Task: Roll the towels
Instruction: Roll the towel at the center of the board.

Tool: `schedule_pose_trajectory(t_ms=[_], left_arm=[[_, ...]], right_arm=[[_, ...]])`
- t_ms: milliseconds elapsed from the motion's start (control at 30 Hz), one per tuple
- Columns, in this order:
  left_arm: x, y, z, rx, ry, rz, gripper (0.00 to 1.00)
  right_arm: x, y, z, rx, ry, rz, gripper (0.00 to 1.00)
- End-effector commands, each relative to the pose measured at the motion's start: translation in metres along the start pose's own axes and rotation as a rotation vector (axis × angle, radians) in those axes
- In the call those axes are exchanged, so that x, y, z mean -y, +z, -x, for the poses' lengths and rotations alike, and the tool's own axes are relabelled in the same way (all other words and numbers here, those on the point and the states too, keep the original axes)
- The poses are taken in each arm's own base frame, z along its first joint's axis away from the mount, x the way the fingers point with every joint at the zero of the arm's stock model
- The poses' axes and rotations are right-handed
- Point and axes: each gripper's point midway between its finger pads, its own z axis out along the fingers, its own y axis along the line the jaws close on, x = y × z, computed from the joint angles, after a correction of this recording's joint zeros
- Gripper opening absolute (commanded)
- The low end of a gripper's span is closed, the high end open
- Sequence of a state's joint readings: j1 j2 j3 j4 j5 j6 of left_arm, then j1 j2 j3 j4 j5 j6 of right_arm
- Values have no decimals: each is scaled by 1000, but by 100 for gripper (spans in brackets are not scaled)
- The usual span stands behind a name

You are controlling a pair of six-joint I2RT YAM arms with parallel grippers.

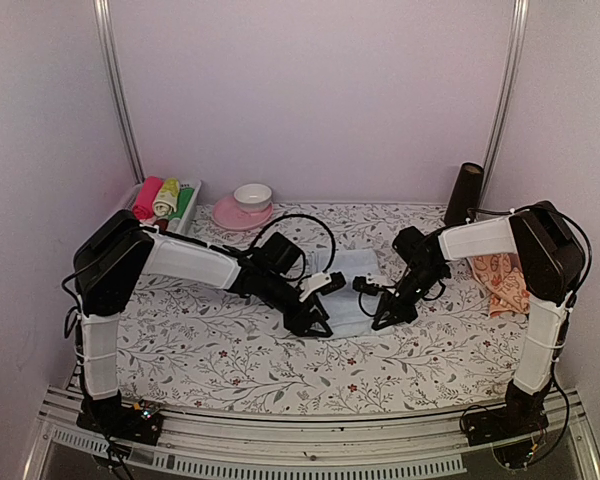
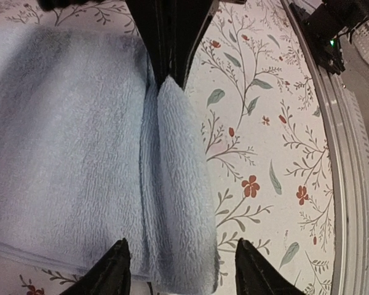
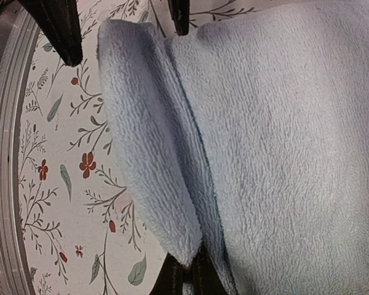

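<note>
The right tool [image 3: 187,273] is clamped on the blue towel [image 3: 283,153] fold, the left tool [image 2: 181,246] parted astride; even tension is advised.

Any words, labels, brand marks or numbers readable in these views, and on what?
None readable. The pale blue terry towel, white floral table sheet, peach-orange printed towel and pink plate show only plain colour or pattern; the dark cylinder at the back is too small to show any label.
</note>
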State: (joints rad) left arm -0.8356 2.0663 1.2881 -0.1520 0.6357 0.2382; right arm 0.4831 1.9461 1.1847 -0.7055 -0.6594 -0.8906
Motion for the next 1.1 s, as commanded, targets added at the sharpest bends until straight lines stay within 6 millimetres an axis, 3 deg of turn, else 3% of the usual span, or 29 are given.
schedule_pose_trajectory(t_ms=[0,133,233,367,467,800,1067], left_arm=[[-1,-2,10,4,-3,20,57],[-6,5,-3,-44,-23,36,50],[-9,7,-5,-51,-31,50,32],[-11,7,-4,-49,-33,61,19],[-12,7,-4,-50,-32,66,1],[-28,5,-8,-65,-40,157,0],[-40,6,-7,-68,-42,219,0]], right_arm=[[16,-1,0,-14,-11,-56,5],[16,-1,-1,-16,-11,-57,5],[16,-2,1,-11,-14,-57,5],[16,-4,3,-7,-21,-62,5],[15,-7,5,-1,-26,-68,7],[19,-29,18,39,-70,-130,12],[26,-27,16,26,-60,-151,10]])
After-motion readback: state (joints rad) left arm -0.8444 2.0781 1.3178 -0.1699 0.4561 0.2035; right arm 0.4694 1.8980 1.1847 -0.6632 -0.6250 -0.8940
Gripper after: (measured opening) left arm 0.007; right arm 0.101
